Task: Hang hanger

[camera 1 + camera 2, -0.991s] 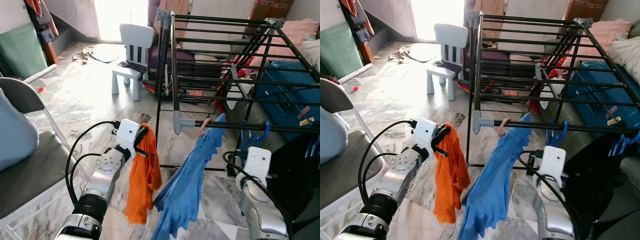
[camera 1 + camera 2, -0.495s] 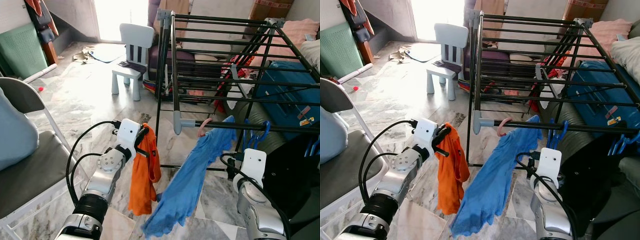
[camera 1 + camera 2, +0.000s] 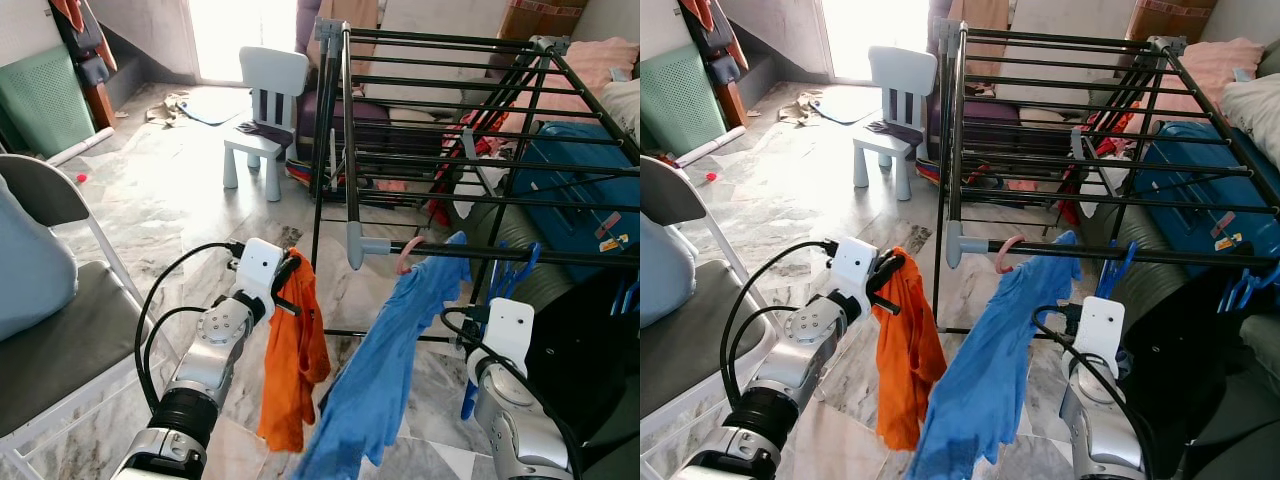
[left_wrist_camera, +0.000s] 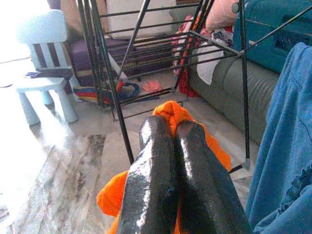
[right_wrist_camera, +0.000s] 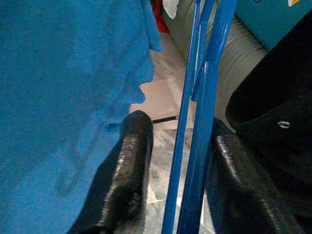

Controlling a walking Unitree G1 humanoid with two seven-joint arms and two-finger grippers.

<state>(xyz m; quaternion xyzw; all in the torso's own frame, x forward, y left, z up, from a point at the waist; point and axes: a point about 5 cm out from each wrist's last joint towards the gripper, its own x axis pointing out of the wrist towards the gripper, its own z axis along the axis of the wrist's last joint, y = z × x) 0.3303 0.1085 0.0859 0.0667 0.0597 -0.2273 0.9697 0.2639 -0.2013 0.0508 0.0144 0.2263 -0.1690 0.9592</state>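
Right hand is hidden behind its white wrist from the head — the wrist view shows its fingers spread around the blue hangers. Left hand pinches the orange shirt. The pink hanger sits on the rack rail, and its blue shirt has dropped back from its swing.

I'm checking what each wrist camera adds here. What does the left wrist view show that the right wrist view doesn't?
Left wrist view alone: the left pincer shut on the orange garment, with the drying rack, the small white chair and a dark sofa beyond.

Right wrist view alone: the right pincer open, its fingers either side of a blue hanger without closing on it, beside something black.

Both: the blue garment hanging close by and the marble floor.
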